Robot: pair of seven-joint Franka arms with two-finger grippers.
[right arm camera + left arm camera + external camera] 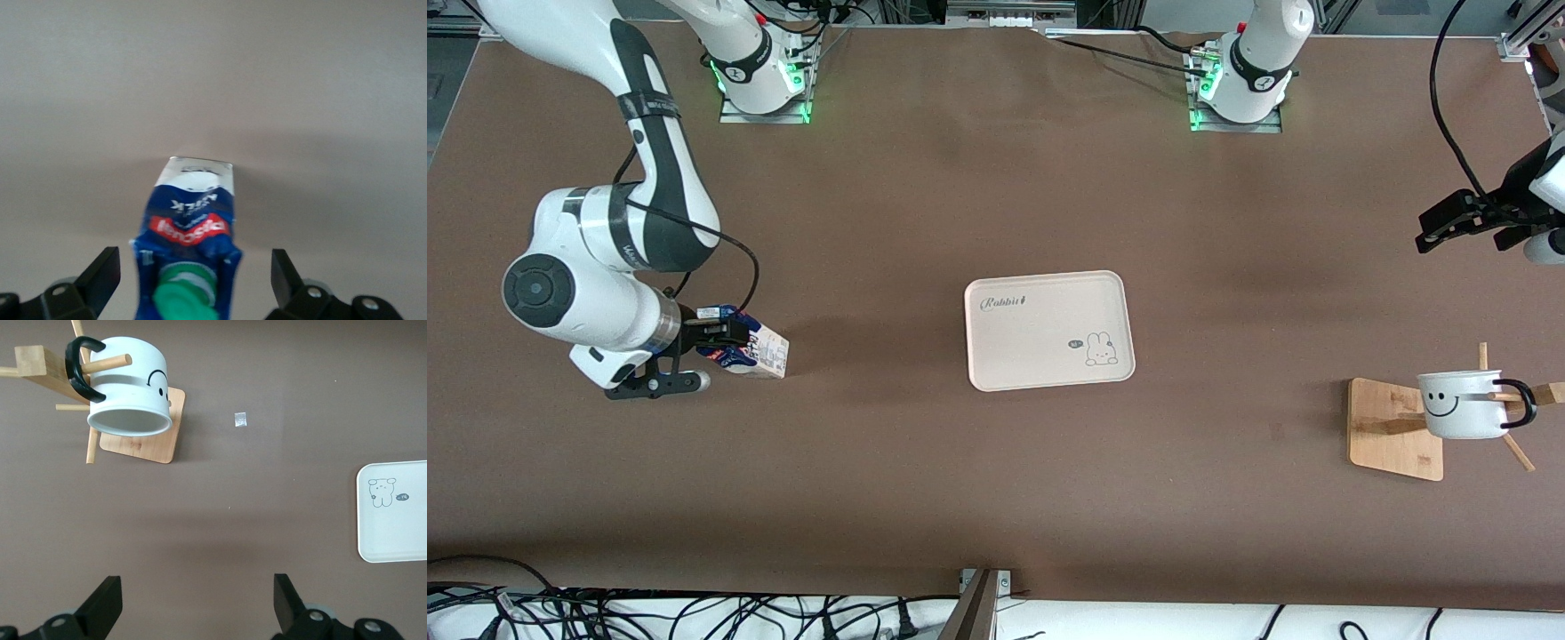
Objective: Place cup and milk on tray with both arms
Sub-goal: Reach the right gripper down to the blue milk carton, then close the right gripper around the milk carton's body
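The milk (pixel 758 352) rests on the table at the right arm's end, its dark blue top and green cap toward my right gripper (pixel 727 341). In the right wrist view the milk (pixel 190 230) sits between the fingers of the right gripper (pixel 193 280), which are open with a gap on each side. The cup (pixel 1461 404) hangs by its black handle on a peg of a wooden stand at the left arm's end. My left gripper (pixel 1449 227) is open and empty in the air over bare table there. The left wrist view shows the left gripper (pixel 198 600) apart from the cup (pixel 130 393). The tray (pixel 1049 331) lies empty mid-table.
The wooden stand (pixel 1392 427) has a square base and several pegs, nearer the front camera than the left gripper. It also shows in the left wrist view (pixel 143 448). A small scrap (pixel 241 419) lies on the table near the stand. Cables run along the table's front edge.
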